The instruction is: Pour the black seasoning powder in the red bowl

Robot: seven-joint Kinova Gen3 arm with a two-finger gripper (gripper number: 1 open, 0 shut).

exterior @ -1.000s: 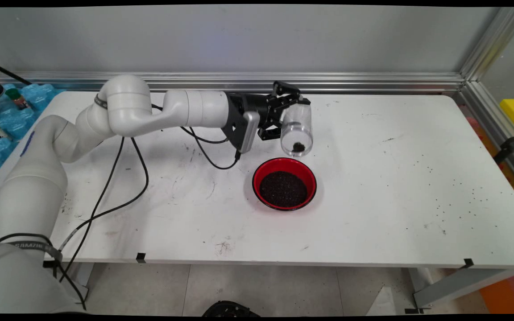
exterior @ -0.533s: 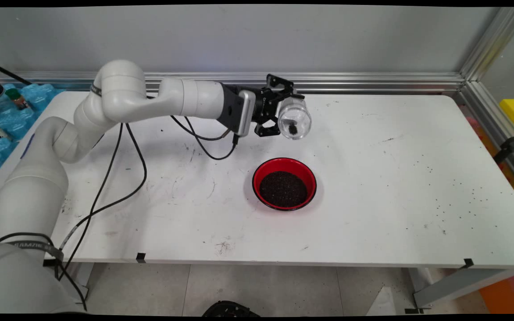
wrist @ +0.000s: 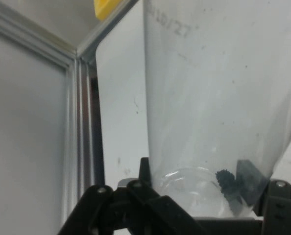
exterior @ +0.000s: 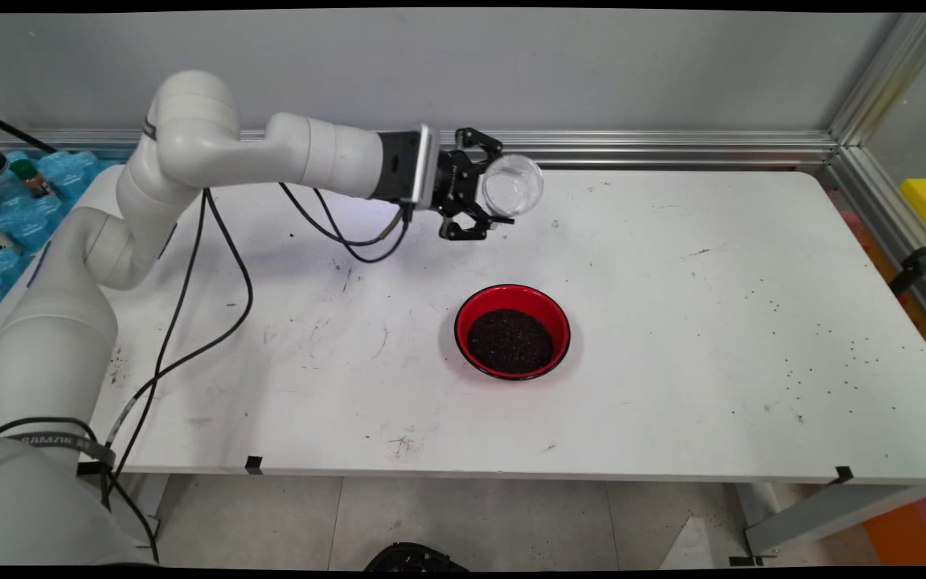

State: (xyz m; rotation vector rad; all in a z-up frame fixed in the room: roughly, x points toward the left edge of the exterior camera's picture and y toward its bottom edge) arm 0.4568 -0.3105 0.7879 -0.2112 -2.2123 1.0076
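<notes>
- Clear cup point(exterior: 513, 186) fills the hand view, top cut off; gripper fingers visible along the bottom.
- Gripper point(exterior: 485, 195) clenched on the cup, upper centre, held off the table point(exterior: 672, 338).
- Cup: few dark grains point(wrist: 228, 182) left.
- Red bowl point(exterior: 512, 330), centre frame: full of dark grains.

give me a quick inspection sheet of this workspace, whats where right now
surface: white table, scuffed, dark specks scattered toward its right side
things: clear plastic cup held above the table, a few dark grains inside; red bowl of dark grains near the middle
clutter: nothing seen on the table
grippers: gripper shut on the cup
cables: black cables hang from the arm over the table's left side
surroundings: grey wall, aluminium frame, blue packs at left
</notes>
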